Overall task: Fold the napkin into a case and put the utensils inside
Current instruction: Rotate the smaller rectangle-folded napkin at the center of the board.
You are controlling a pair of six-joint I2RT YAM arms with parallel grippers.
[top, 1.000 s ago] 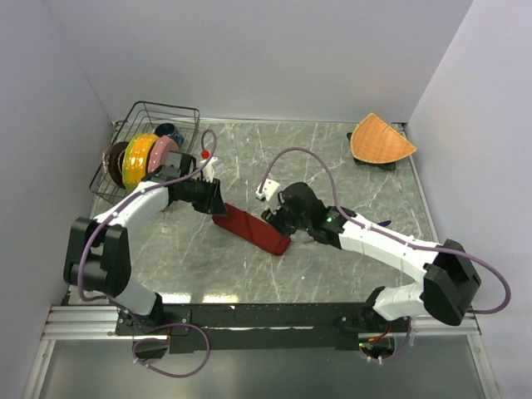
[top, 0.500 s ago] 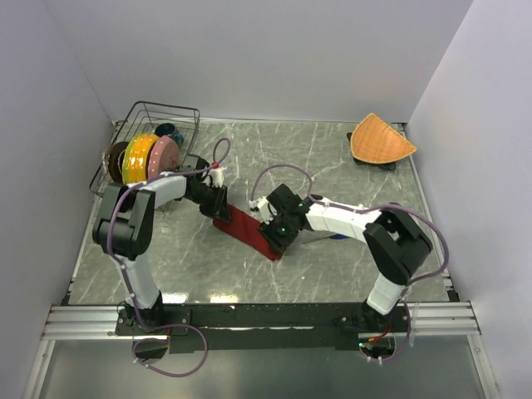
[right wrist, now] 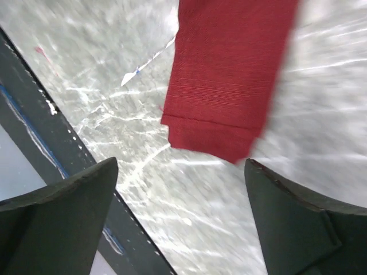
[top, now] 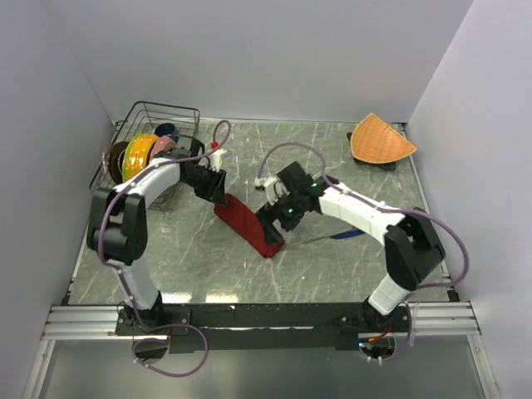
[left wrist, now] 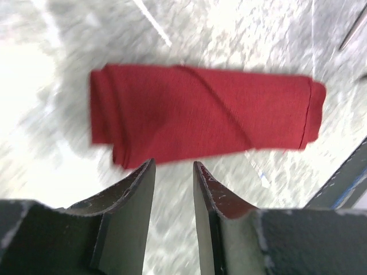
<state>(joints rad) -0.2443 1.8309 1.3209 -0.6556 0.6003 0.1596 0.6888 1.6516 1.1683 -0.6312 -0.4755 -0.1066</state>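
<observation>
From above: folded napkin (top: 248, 227) lying on table (top: 332, 166), long axis running diagonally, left gripper (top: 218, 193) at far end, right gripper (top: 277, 220) at near end.
Left wrist: fingers (left wrist: 135, 195) standing narrowly parted, empty, napkin (left wrist: 200, 114) lying crosswise ahead.
Right wrist: jaws gaping wide, empty, napkin (right wrist: 229, 74) end lying ahead.

Napkin (right wrist: 223, 86) cut off at top edge (blurred along right side); knife (top: 339, 235) too small for detail.

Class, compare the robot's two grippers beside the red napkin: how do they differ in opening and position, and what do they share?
The left gripper has fingers only narrowly apart; the right gripper has fingers spread wide. In the top view, the left gripper is by the far-left end of the napkin, the right gripper by its near-right end. Shared: both are empty, neither gripping the napkin.
</observation>
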